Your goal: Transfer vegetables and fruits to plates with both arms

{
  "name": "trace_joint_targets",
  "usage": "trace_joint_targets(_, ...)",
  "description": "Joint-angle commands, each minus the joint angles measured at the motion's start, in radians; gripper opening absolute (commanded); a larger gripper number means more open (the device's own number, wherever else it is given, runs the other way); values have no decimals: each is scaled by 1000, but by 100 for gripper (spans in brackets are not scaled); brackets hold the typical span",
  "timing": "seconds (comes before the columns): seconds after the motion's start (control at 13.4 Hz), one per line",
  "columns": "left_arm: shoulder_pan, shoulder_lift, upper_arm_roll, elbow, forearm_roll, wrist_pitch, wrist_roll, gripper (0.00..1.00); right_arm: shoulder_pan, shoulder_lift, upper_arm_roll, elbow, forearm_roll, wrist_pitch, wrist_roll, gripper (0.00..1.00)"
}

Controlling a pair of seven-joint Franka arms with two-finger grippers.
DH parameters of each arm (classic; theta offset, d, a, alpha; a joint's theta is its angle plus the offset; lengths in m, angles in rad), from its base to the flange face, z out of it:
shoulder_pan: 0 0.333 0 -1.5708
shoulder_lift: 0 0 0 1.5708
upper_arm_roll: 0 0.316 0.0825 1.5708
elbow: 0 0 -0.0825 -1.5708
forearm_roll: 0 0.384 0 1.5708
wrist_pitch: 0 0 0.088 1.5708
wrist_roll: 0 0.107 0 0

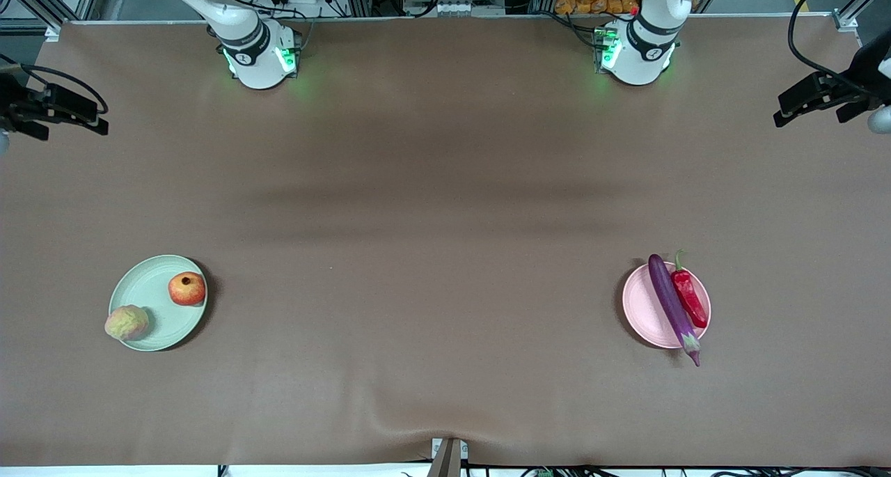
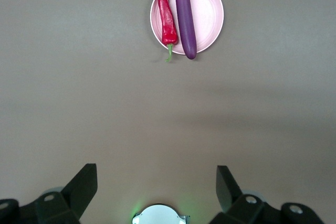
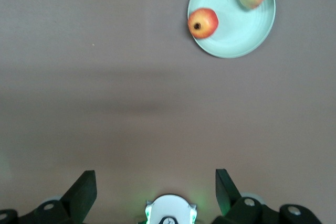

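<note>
Veg and fruit all plated. Left gripper (image 2: 156, 182) hangs high over bare brown table (image 1: 431, 254) at the left arm's end, fingers spread wide, holding nothing. Right gripper (image 3: 156, 183) same story at the right arm's end: wide apart, empty. Both arms still moving.

Count: 2 plates, 2 veg, 2 fruits. Pink plate (image 1: 644, 306) carries a long glossy purple eggplant (image 1: 669, 303), stem tip poking over the rim toward the front camera, w/ a shorter red chili (image 1: 689, 297) touching alongside, green stem over the rim. Green plate (image 1: 150, 292) holds a red-orange pomegranate (image 1: 186, 288) and a pale yellow-pink ribbed fruit (image 1: 127, 322) on the rim, apart.
</note>
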Motion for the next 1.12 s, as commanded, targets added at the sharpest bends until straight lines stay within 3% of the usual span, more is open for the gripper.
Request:
trace_joint_targets(0.0,-3,-11,5,44,-16,-29,-18,100,-18,-10,31,27,-25,-41,80,100)
trace_joint_targets(1.04,5,-11,4,55,-14,-34,-17,100,-27,-1,23,27,-29,14,86,100)
